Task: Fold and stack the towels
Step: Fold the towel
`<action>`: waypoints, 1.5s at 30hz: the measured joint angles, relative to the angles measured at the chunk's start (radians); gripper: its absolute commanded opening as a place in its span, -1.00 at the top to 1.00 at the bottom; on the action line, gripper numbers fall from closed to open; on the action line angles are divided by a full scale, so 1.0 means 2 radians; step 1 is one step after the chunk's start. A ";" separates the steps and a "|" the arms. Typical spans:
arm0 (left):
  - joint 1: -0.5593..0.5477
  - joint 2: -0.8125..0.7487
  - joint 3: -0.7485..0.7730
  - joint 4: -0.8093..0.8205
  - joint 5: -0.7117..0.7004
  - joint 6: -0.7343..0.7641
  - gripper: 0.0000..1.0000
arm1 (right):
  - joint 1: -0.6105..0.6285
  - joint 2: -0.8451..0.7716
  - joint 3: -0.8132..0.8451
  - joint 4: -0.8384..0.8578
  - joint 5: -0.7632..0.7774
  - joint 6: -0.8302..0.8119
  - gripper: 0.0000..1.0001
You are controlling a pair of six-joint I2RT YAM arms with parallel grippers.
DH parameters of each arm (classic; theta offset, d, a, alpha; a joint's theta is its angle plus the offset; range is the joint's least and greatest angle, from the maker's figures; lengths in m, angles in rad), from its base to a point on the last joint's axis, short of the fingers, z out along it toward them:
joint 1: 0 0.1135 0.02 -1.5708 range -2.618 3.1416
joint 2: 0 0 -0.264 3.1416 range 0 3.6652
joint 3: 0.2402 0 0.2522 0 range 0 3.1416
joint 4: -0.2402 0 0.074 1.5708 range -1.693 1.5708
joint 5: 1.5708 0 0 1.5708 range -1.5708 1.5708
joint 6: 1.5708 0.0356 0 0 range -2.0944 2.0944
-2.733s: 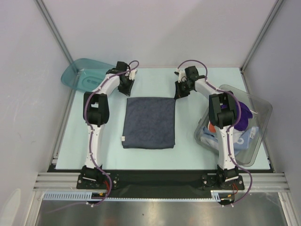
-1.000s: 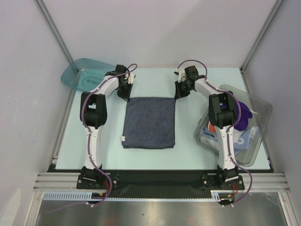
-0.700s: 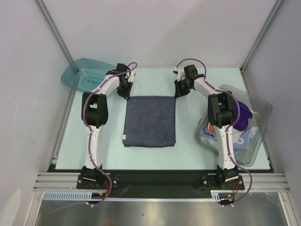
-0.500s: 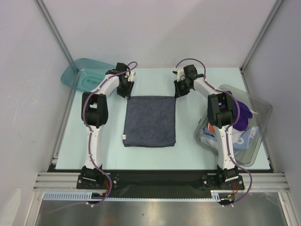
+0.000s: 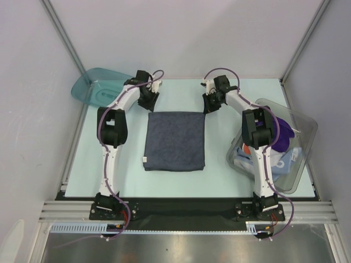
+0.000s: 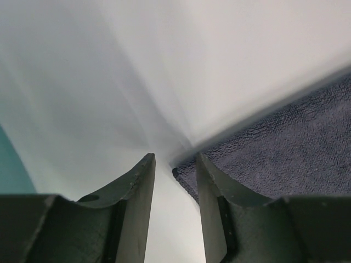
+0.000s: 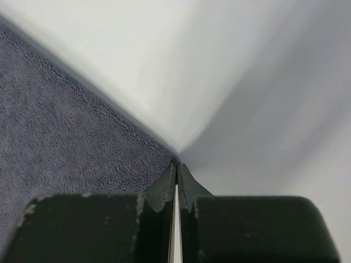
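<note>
- The grey towel (image 5: 175, 141) lies flat on the table (image 5: 123, 178), a neat rectangle with straight edges and a small white tag (image 5: 143, 160) on its left edge.
- The left claw (image 6: 174, 162) hangs at the towel's far left corner with its fingers spread. The corner shows below the gap and is not nipped.
- The right claw (image 7: 176, 164) is at the towel's far right corner, fingers pressed together (whether any cloth is caught, I cannot tell).
- Bare table runs along the towel's left, near and far edges.
- The tray (image 5: 89, 87) sits well off to the towel's far left.
- The bin (image 5: 303, 164) stands well apart on the towel's right, with purple and light-blue cloth inside.
</note>
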 measured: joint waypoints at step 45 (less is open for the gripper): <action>-0.005 -0.036 -0.043 0.037 -0.022 0.011 0.99 | 0.003 -0.058 -0.107 0.109 0.030 -0.004 1.00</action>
